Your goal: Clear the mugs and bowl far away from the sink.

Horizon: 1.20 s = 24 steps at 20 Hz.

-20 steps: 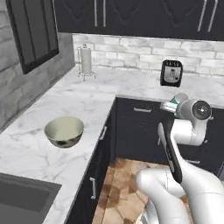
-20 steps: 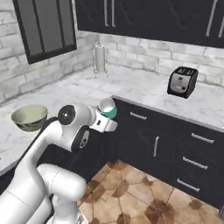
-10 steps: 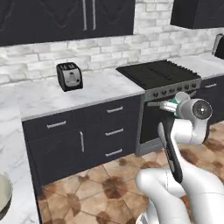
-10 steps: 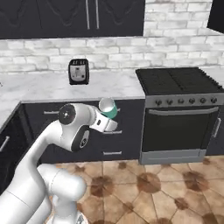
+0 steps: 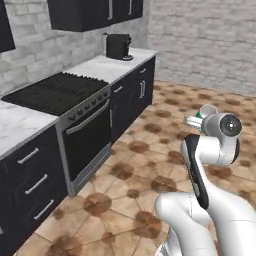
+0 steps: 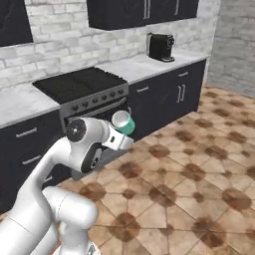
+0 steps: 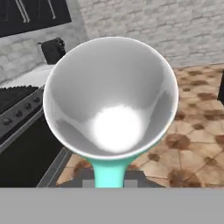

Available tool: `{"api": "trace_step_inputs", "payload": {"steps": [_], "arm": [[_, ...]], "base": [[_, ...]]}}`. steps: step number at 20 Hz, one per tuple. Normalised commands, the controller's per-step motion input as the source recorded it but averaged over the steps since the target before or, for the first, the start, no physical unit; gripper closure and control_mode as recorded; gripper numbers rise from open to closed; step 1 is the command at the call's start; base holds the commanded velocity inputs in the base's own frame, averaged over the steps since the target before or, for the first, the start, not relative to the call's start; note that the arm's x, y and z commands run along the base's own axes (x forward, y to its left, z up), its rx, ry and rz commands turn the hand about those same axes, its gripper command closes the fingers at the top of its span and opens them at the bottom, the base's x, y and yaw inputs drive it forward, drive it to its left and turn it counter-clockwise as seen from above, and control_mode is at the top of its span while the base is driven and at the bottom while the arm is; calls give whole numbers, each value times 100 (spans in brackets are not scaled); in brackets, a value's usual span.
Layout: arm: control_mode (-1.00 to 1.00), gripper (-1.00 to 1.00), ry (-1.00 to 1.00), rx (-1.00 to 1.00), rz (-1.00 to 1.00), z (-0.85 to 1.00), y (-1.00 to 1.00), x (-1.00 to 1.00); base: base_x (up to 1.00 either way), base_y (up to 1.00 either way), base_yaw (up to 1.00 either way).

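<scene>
A teal mug (image 6: 123, 122) with a pale glossy inside is held up in the air at the end of my arm, over the tiled floor in front of the stove. My gripper (image 6: 118, 135) is shut on it. From the left base view the same mug (image 5: 206, 111) sits just left of my wrist, with the gripper (image 5: 194, 120) below its rim. In the hand view the mug's open mouth (image 7: 111, 96) faces the camera and its teal handle (image 7: 109, 169) runs down between my gripper (image 7: 109, 180) tips. The bowl and the sink are out of view.
A black stove (image 5: 55, 92) with an oven door (image 6: 99, 112) is set into dark cabinets under a marble counter (image 6: 149, 64). A black coffee machine (image 5: 118, 46) stands on that counter. Brown tiled floor (image 6: 199, 164) stretches to a grey brick wall (image 5: 210, 40).
The whole picture has swung round with the base: the bowl's counter and the toaster have left the views, the stove and coffee machine have come in. The mug stays in my gripper.
</scene>
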Motion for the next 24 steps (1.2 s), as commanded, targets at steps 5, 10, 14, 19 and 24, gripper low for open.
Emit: {"api": "trace_step_inputs", "payload": {"steps": [5,10,14,19,24], "arm": [[100,100,0,0,0,0,0,0],[100,100,0,0,0,0,0,0],[100,100,0,0,0,0,0,0],[100,100,0,0,0,0,0,0],[100,100,0,0,0,0,0,0]], "base": [[0,-5,-100],[0,-25,-91],[27,-61,-60],[39,-99,-1],[85,-100,7]]}}
